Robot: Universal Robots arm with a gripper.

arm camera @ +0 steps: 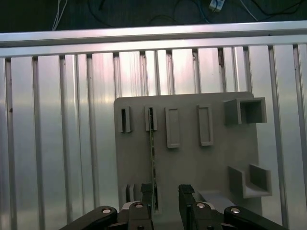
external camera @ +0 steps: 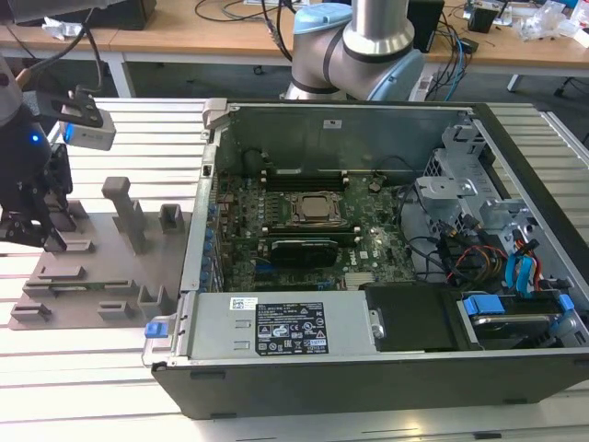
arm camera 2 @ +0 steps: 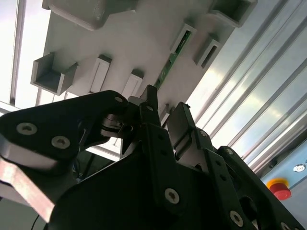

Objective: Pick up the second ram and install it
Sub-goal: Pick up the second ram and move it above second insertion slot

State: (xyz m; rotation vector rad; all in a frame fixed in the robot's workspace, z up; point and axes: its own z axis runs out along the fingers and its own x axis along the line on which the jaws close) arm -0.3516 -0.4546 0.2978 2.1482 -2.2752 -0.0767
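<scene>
Gripper (arm camera: pixel 165 191) partly open, gripping nothing; second ram (arm camera: pixel 152 153) stands on edge in gray holder plate (arm camera: pixel 192 163), at 9 o'clock from PC case (external camera: pixel 368 391).

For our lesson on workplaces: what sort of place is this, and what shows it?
Probably a robotics lab or test cell: a robot arm stands by an opened computer case on a slatted metal table, with cable-strewn desks beyond.

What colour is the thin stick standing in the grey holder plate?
The second ram is green, clearest in the second wrist view.
</scene>
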